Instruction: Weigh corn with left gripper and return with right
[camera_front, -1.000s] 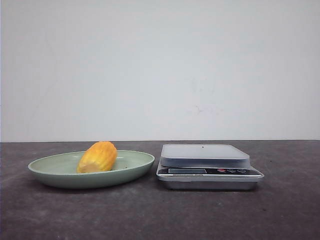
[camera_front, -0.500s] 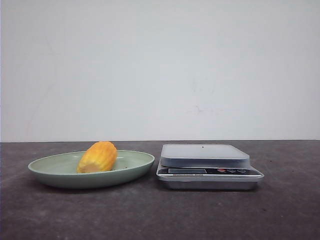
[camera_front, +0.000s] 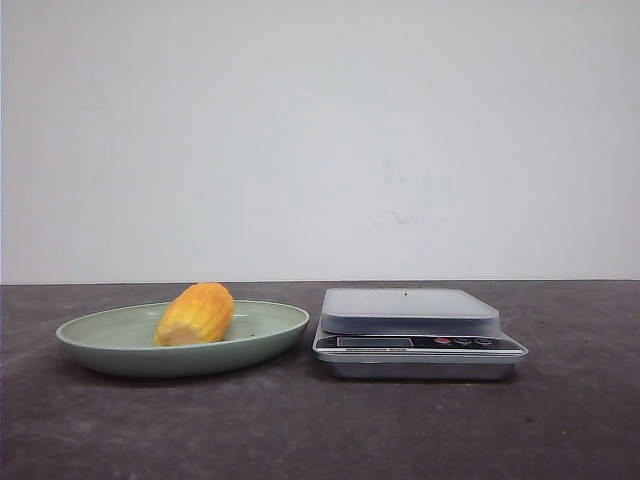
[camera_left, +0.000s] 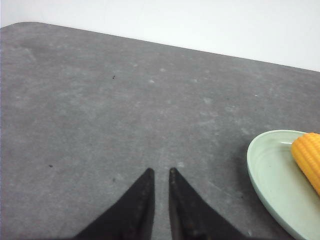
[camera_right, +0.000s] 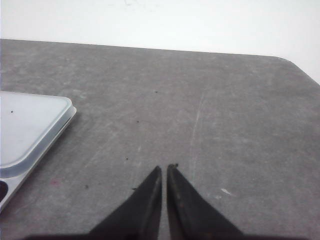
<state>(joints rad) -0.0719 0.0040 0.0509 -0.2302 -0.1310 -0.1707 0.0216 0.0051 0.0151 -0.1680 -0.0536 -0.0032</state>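
Observation:
The corn (camera_front: 196, 314) is a short yellow-orange cob lying in a pale green plate (camera_front: 110, 352) on the left of the dark table. Its end also shows in the left wrist view (camera_left: 308, 157), on the plate (camera_left: 270, 172). A silver digital scale (camera_front: 418, 334) with a bare white platform stands to the right of the plate; its corner shows in the right wrist view (camera_right: 30, 127). My left gripper (camera_left: 161, 171) is shut and empty over bare table, apart from the plate. My right gripper (camera_right: 165, 168) is shut and empty beside the scale. Neither arm shows in the front view.
The dark grey table (camera_front: 320, 430) runs back to a plain white wall. The table's rounded far corners show in both wrist views.

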